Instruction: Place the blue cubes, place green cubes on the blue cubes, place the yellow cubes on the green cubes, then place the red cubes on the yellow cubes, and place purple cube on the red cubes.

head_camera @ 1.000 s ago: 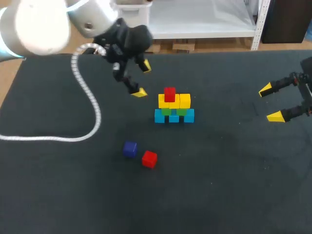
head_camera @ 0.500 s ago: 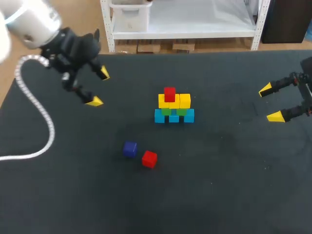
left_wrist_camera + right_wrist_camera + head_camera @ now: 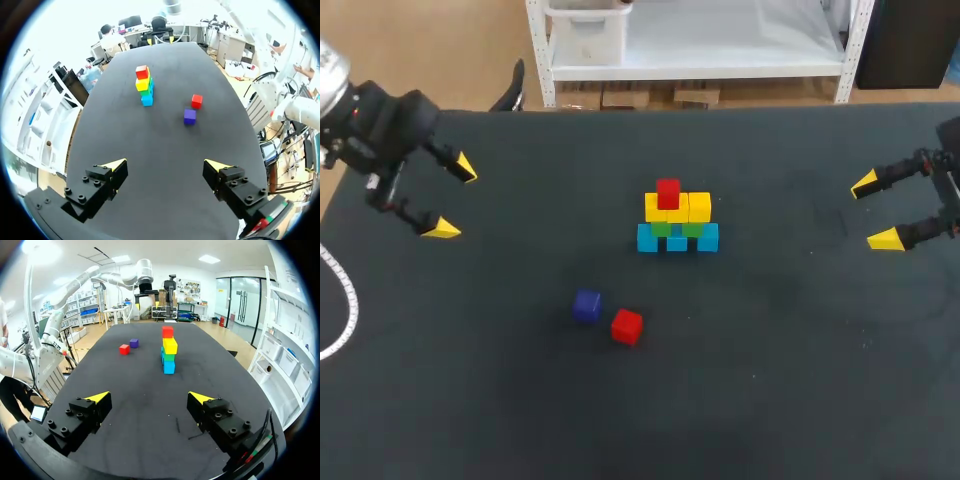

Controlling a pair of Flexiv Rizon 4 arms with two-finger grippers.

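Note:
A small pyramid stands mid-table: a row of blue cubes [image 3: 677, 239], green cubes [image 3: 677, 228] on them, yellow cubes [image 3: 677, 207] above, and one red cube [image 3: 668, 192] on top. In front lie a loose purple cube [image 3: 586, 305] and a loose red cube [image 3: 627, 326], close together. My left gripper [image 3: 453, 198] hangs open and empty at the far left, well away from the cubes. My right gripper [image 3: 876, 211] is open and empty at the far right. The left wrist view has its gripper [image 3: 165, 165] open, with the stack [image 3: 144, 86] far ahead. The right wrist's gripper [image 3: 149, 397] faces the stack [image 3: 168, 350].
A white cable [image 3: 340, 310] from my left arm loops over the table's left edge. The dark table [image 3: 770, 380] carries nothing else.
My left arm has swung away from beside the stack to the table's far left, its gripper staying open. The cubes and the right arm have not moved.

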